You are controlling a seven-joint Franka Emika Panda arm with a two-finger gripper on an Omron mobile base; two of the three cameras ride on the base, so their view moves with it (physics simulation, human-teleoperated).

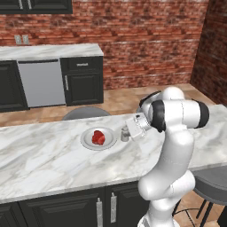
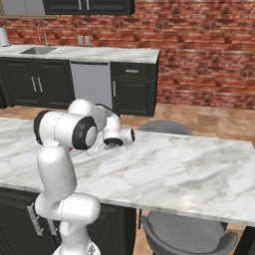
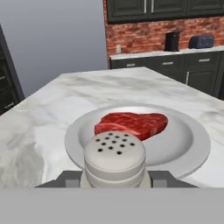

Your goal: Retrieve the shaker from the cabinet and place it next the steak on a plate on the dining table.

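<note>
The small light-grey shaker with its holed domed top stands upright between my fingertips. My gripper is shut on it. From the left base view the shaker is just right of the plate, low over the dining table, with my gripper around it. The red steak lies in the middle of the plate. In the hand view the steak and the plate's rim sit directly beyond the shaker. A dark wall cabinet hangs on the far wall.
Grey stools stand at the table's far side and near side. A back counter with a steel dishwasher lines the brick wall. The marble top stretches wide to the right of the arm.
</note>
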